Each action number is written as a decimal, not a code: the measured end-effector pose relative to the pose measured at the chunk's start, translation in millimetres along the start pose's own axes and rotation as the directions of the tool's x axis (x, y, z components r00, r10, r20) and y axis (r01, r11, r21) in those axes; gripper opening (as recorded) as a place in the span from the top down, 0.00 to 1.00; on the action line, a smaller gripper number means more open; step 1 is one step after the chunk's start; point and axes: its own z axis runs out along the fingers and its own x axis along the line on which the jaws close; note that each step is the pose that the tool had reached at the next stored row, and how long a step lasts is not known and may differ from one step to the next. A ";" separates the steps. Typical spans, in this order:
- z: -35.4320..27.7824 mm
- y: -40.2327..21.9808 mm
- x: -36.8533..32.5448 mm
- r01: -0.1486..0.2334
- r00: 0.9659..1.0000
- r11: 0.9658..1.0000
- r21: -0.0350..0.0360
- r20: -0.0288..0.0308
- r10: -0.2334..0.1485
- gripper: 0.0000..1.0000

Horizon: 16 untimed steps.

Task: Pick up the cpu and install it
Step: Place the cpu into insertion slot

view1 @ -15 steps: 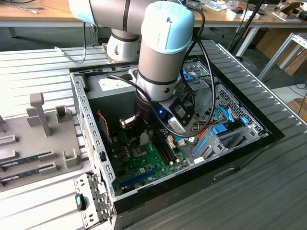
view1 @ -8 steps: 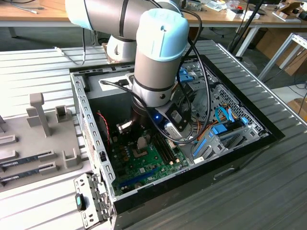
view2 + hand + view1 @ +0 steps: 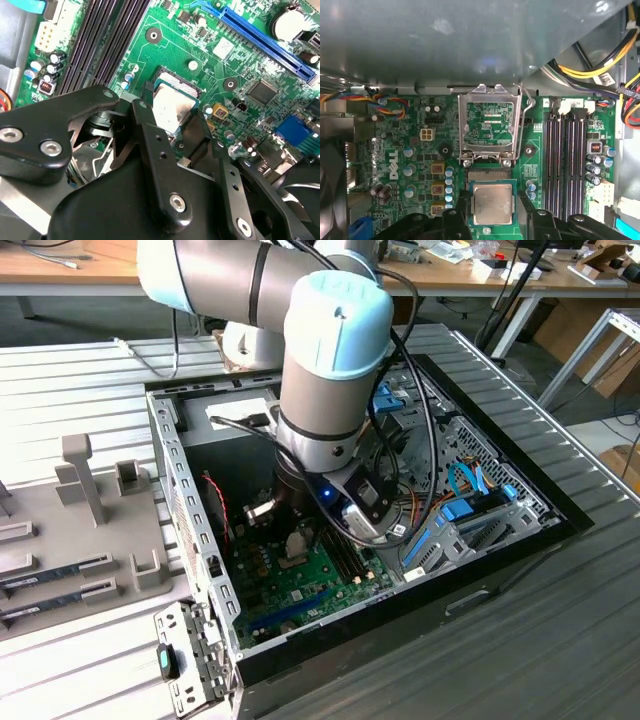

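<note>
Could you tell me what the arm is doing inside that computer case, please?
The robot arm is down inside the open computer case. Its gripper clasps the cpu between its fingers, at the motherboard socket, whose retention frame is flipped open. Whether the chip is fully seated, I cannot tell.

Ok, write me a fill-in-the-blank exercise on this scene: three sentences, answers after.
1. The cpu is gripped between the end effector's two ___.
2. Beside the cpu, the socket's metal cover is flipped ___.
3. The long dark memory slots hold no sticks: they are ___.
Missing words: fingers; open; empty.
</note>
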 end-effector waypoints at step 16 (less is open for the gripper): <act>12.6 0.7 2.1 -0.002 1.000 1.000 0.000 0.000 0.002 0.53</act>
